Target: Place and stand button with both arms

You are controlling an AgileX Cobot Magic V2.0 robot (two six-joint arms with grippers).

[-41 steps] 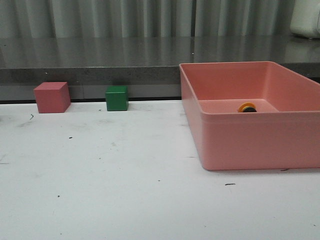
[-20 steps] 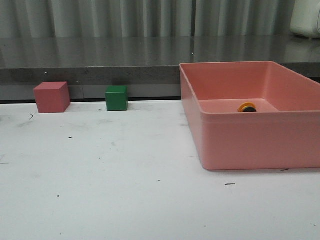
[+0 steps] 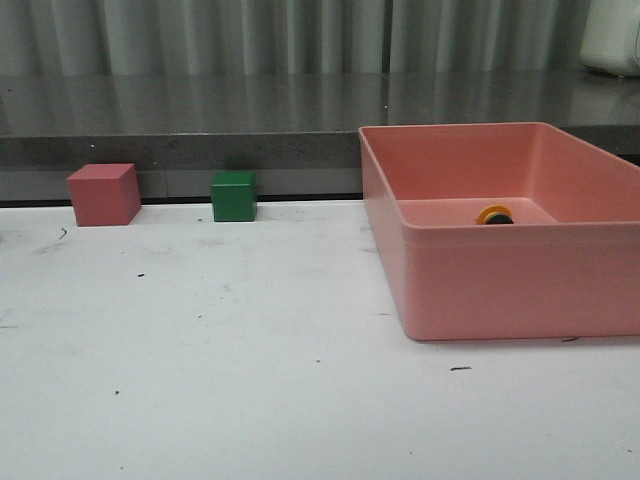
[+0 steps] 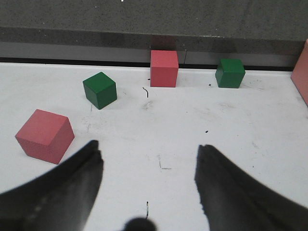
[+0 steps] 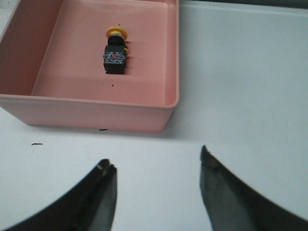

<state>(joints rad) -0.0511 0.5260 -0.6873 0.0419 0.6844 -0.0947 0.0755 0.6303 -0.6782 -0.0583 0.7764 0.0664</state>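
Observation:
The button [image 5: 115, 54] lies on its side inside the pink bin [image 5: 96, 115], yellow cap toward the bin's far wall, black base with bluish contacts toward me. In the front view its yellow cap [image 3: 494, 214] and part of its black body show above the bin's near wall [image 3: 520, 285]. My right gripper [image 5: 156, 166] is open and empty over bare table, short of the bin's near wall. My left gripper [image 4: 149, 151] is open and empty over the table, away from the bin. Neither arm shows in the front view.
A pink cube [image 3: 103, 194] and a green cube [image 3: 234, 196] stand at the back left by the grey ledge. The left wrist view shows two pink cubes [image 4: 45, 135] [image 4: 164, 68] and two green cubes [image 4: 99, 90] [image 4: 229, 73]. The bin's corner [image 4: 303, 72] shows at its edge.

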